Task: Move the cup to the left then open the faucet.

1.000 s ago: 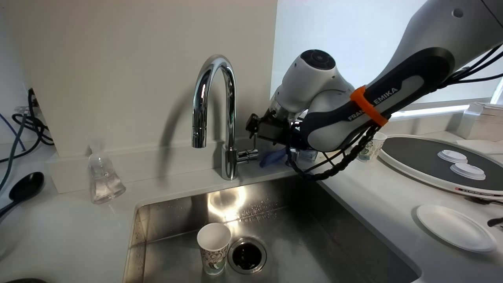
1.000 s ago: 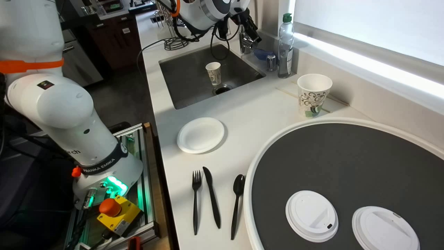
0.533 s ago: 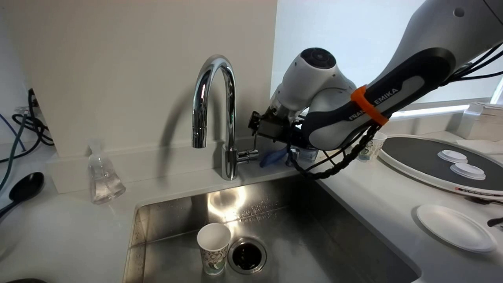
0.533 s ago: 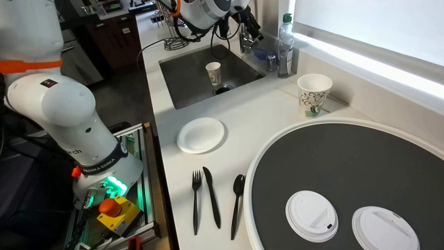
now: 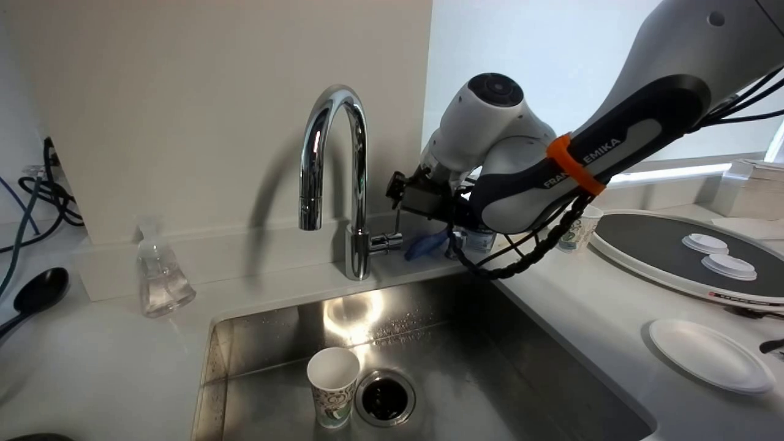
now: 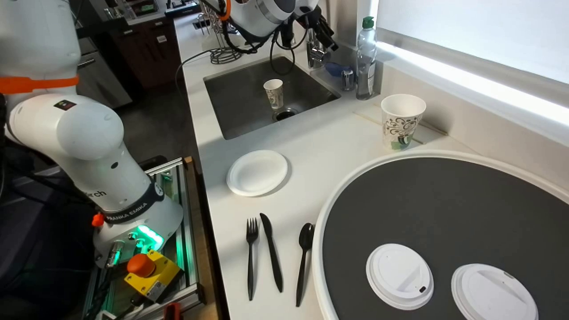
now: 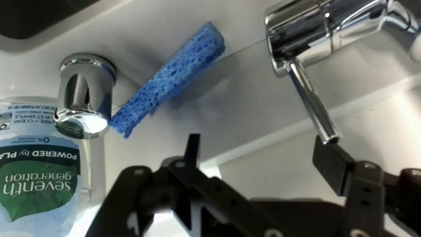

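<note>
The white patterned paper cup [image 5: 332, 387] stands upright in the sink, left of the drain; it also shows in an exterior view [image 6: 274, 94]. The chrome gooseneck faucet [image 5: 359, 202] rises behind the sink. Its thin lever [image 7: 310, 98] points up from the side cylinder. My gripper [image 7: 261, 156] is open and empty. In the wrist view the lever tip overlaps the right fingertip; I cannot tell whether they touch. In both exterior views the gripper [image 5: 396, 188] [image 6: 330, 40] is at the lever's height, beside the faucet.
A blue sponge [image 7: 171, 77], a chrome cap [image 7: 86, 95] and a soap bottle [image 7: 36, 164] stand near the gripper. A wall backs the faucet. A second patterned cup [image 6: 402, 122], a white plate [image 6: 258, 173] and a round dark board [image 6: 444, 200] are on the counter.
My gripper has shifted very slightly to the right and up beside the faucet lever, then stayed nearly still. The cup and faucet have not moved.
</note>
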